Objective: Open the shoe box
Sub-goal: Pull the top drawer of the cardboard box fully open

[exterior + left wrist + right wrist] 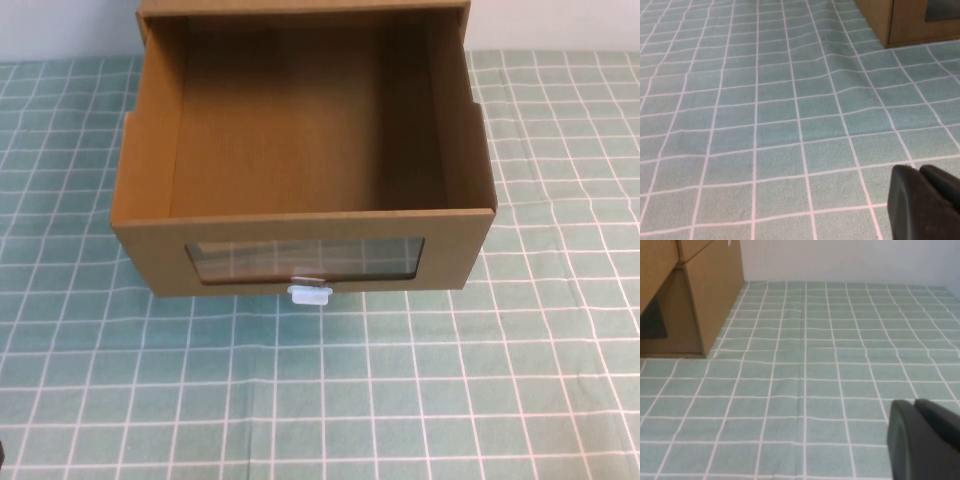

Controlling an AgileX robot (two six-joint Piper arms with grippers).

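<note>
The brown cardboard shoe box [150,160] stands at the back middle of the table with its drawer pulled out toward me, and the inside is empty. The drawer's front panel has a clear window [305,258] and a small white pull tab [309,293] below it. Neither arm shows in the high view. In the left wrist view my left gripper [917,169] is shut on nothing, low over the cloth, with a corner of the shoe box [910,20] well away from it. My right gripper [914,402] is likewise shut and holds nothing, far from the shoe box [695,300].
A green cloth with a white grid [450,400] covers the whole table. A pale wall [850,260] runs behind the table's far edge.
</note>
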